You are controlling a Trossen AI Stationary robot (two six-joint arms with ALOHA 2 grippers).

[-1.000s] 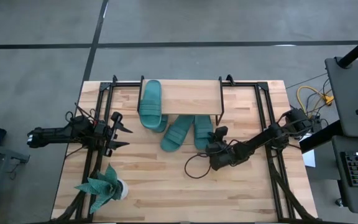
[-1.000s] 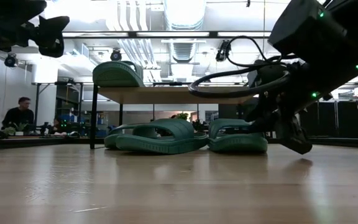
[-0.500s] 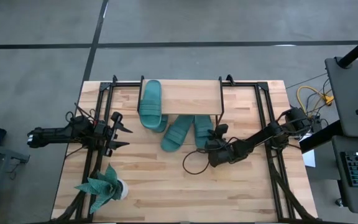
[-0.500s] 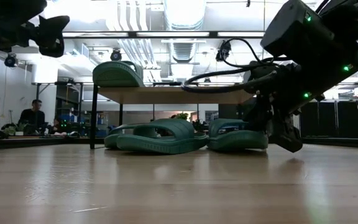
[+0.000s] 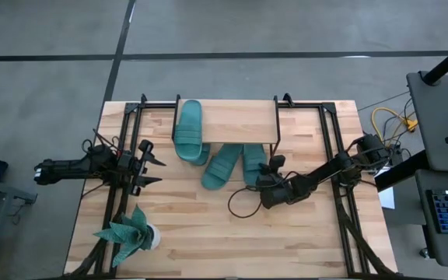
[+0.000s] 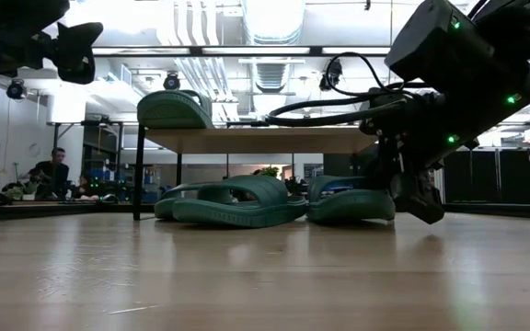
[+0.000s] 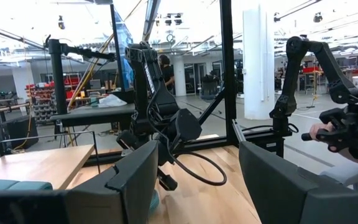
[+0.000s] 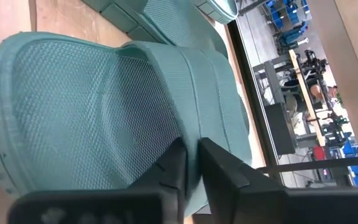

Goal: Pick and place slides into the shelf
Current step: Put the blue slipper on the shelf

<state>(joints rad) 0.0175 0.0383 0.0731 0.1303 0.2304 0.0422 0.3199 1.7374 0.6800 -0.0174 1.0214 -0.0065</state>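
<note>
The shelf [image 5: 239,123] stands at the table's far middle, and one teal slide [image 5: 188,120] [image 6: 175,108] lies on its plank top. A second slide [image 5: 194,153] lies partly under it. Two more rest sole-down on the table in front: the middle one [image 5: 222,167] [image 6: 237,200] and the right one [image 5: 253,162] [image 6: 348,202]. My right gripper [image 5: 271,166] [image 8: 191,146] is at the right slide's right side, fingers nearly together on it. My left gripper [image 5: 152,163] [image 7: 194,186] waits open above the table's left part. My right gripper has the right slide's strap at its heel-side edge [image 8: 194,121]. That edge runs into the narrow gap between the two fingers. One finger [image 8: 174,163] is on the footbed side and the other [image 8: 219,167] over the strap. It comes slanting down from the near right; the slide's sole stays on the table.
A teal plant in a white pot [image 5: 129,233] stands at the near left. Black frames [image 5: 329,140] run along both table sides. A loose cable loop [image 5: 243,206] hangs by the right arm. People show in the room beyond. Bare wood lies across the table's near half [image 5: 232,241].
My right gripper has moved a little down and toward the right slide and the shelf, then held nearly still. The slides have stayed where they were.
</note>
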